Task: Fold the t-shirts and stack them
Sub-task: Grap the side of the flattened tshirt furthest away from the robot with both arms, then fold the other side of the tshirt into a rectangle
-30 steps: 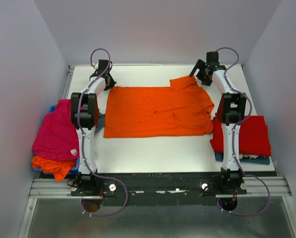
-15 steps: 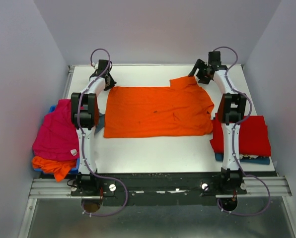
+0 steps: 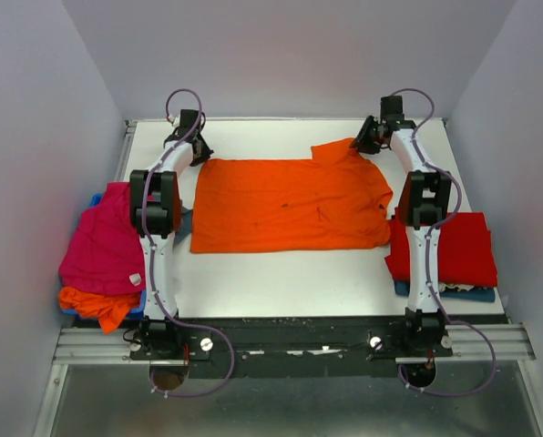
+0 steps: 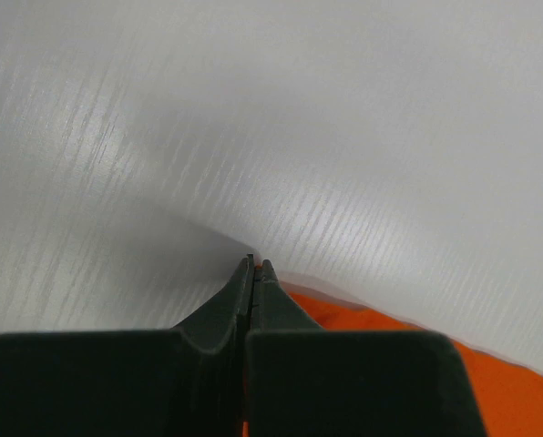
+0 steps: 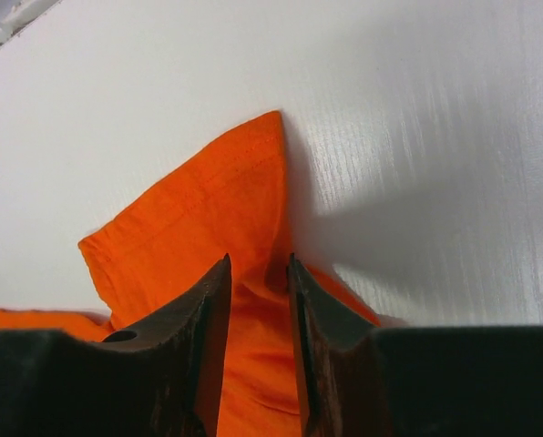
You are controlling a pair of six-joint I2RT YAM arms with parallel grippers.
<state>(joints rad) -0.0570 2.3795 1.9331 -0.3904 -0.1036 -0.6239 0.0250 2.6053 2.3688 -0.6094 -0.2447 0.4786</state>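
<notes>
The right gripper [image 3: 366, 138] has shifted slightly at the orange t-shirt's far right sleeve, and its jaws have drawn in on either side of a raised fold of that sleeve, seemingly pinching it. The left gripper [image 3: 197, 151] has not moved: it sits at the shirt's far left corner with its fingers pressed together, though I cannot tell whether cloth is caught between them. The shirt lies flat mid-table, between the pink t-shirt [image 3: 103, 238] to its left and the red t-shirt [image 3: 460, 246] to its right. With both far corners apparently taken, the first fold looks ready to begin.
</notes>
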